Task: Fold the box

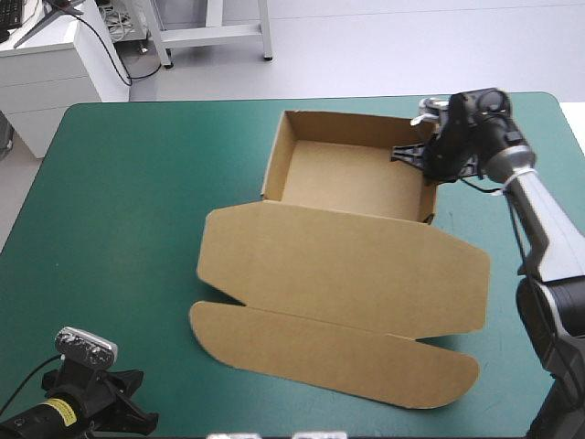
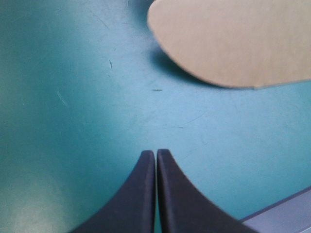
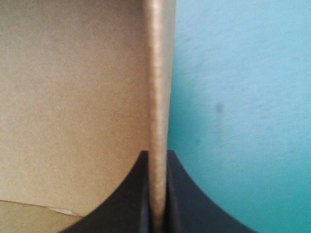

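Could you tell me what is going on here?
A two-armed robot is folding a brown box. It stands as an open tray with its lid lying flat on the teal-green table. The right gripper is shut on the tray's right wall, near the corner by the lid. The left gripper is shut and empty at the table's near left corner, short of the lid's flap.

A white cabinet stands on pale grey floor beyond the table.
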`<action>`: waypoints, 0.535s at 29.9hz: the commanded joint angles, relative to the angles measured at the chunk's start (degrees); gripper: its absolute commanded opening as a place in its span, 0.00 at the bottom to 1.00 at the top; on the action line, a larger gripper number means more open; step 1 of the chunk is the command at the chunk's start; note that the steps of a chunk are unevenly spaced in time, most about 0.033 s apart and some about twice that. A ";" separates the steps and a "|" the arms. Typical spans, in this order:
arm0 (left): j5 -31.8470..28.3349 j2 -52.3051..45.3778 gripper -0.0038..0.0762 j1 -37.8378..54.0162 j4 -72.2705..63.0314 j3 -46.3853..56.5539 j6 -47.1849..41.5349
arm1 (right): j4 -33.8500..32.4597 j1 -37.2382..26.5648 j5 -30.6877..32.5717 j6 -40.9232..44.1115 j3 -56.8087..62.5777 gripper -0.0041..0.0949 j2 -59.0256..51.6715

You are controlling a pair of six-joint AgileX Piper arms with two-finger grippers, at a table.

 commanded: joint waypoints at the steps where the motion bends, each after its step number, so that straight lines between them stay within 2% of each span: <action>1: -3.15 0.58 0.04 -0.06 -1.13 -1.28 -0.54 | -1.28 -8.20 0.78 -3.82 -2.05 0.02 -6.09; 6: -3.15 0.58 0.04 -0.06 -1.13 -1.28 -0.54 | -1.28 -22.40 0.78 -11.03 -2.05 0.02 -6.86; 10: -3.15 0.58 0.04 -0.06 -1.13 -1.28 -0.54 | -1.28 -32.89 0.67 -13.45 -2.05 0.02 -5.98; 14: -3.15 0.58 0.04 -0.06 -1.13 -1.28 -0.54 | 0.00 -40.86 0.30 -15.31 -1.94 0.02 -4.04; 16: -3.15 0.58 0.04 -0.06 -1.13 -1.28 -0.54 | 1.88 -42.90 0.30 -15.31 -1.94 0.02 -3.20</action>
